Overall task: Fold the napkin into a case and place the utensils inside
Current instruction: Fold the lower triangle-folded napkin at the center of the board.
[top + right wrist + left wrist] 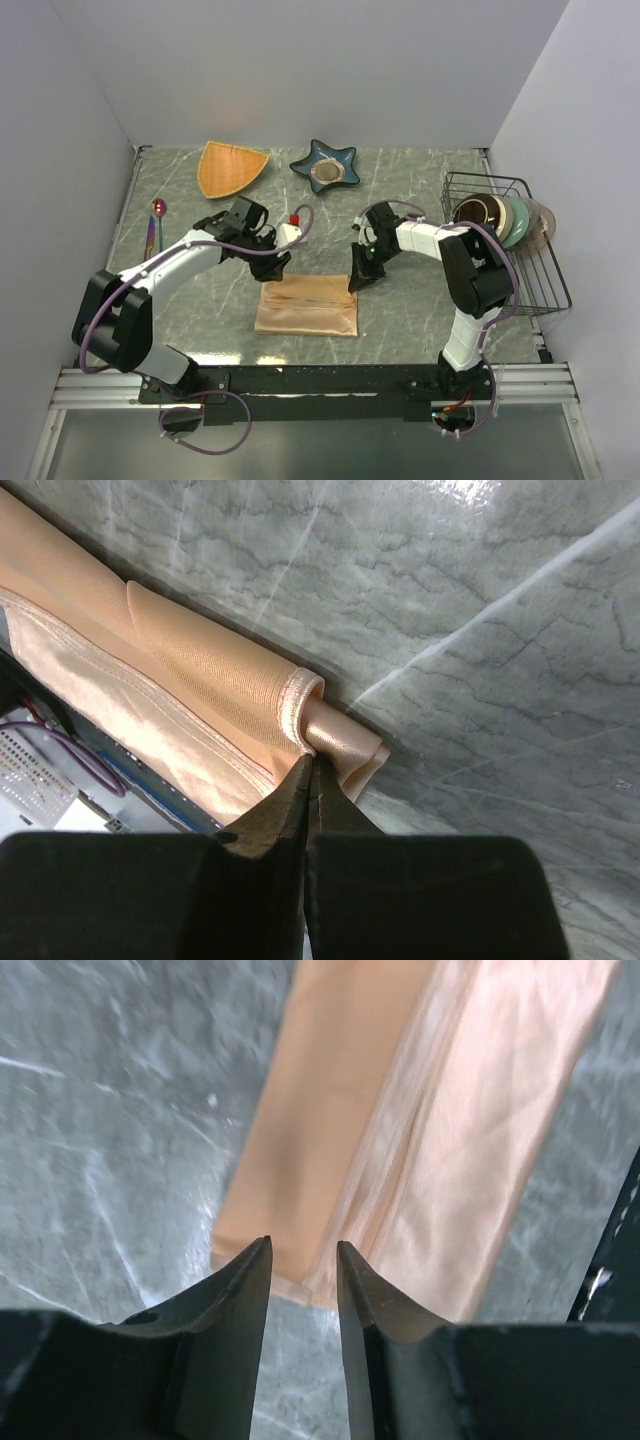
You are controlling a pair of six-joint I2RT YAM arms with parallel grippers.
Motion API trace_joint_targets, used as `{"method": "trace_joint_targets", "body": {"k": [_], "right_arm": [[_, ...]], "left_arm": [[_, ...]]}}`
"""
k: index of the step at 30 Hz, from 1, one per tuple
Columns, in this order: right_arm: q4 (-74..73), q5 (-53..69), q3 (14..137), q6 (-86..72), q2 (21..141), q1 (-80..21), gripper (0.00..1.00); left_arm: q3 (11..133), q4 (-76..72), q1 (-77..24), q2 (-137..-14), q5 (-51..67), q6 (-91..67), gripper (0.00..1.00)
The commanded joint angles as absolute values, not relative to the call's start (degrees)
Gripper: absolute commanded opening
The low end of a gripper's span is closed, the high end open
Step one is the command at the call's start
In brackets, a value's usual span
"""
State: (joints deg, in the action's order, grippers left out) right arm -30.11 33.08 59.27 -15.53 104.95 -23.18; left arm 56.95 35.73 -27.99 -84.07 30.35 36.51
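At frame centre, the right tool (310,762) pinches a corner of the napkin (307,306); the left tool (303,1248) hangs slightly parted, gripping nothing.

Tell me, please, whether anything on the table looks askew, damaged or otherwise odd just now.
Nothing is spilled or damaged. Only the shiny peach-orange satin napkin stands out: at the corner pinched by the right claw, its hemmed edge curls up in a roll and the folded layers do not lie flush.

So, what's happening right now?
Left gripper open at napkin, far-left corner. Right gripper shut on its far-right corner. Utensils far left, untouched. Nothing blocking.
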Motion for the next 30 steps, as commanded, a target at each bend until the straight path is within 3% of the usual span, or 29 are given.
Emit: {"method": "trace_joint_targets", "body": {"k": [1,9,15,17,18,19,26,30], "right_arm": [[-28.2,26.1,58.9,-13.6,105.9,-24.3,0.0],[-28.4,25.0,59.1,-12.7,106.0,-24.9,0.0],[-28.2,24.0,59.2,-12.5,106.0,-25.0,0.0],[-28.1,23.9,59.1,-12.5,106.0,-25.1,0.0],[-28.0,23.8,59.0,-12.4,105.9,-25.1,0.0],[-28.0,23.7,58.9,-12.2,105.8,-25.1,0.0],[-27.4,24.1,58.1,-12.6,105.2,-25.5,0.0],[-27.3,24.1,57.7,-12.8,105.0,-25.8,0.0]], "left_arm": [[60.0,30.0,-28.9,-86.5,33.6,26.7,0.36],[62.3,22.6,-30.2,-94.7,33.7,13.4,0.35],[56.0,10.1,-26.6,-88.9,51.1,-6.6,0.65],[53.8,3.9,-26.5,-87.9,55.3,-14.7,0.84],[50.9,-3.4,-26.5,-86.8,56.2,-23.2,0.87],[49.4,-7.2,-26.5,-86.2,56.5,-26.9,0.99],[41.1,-31.4,-26.5,-88.4,57.0,-55.3,0.99],[40.4,-41.9,-26.5,-94.6,57.1,-61.3,0.99]]}}
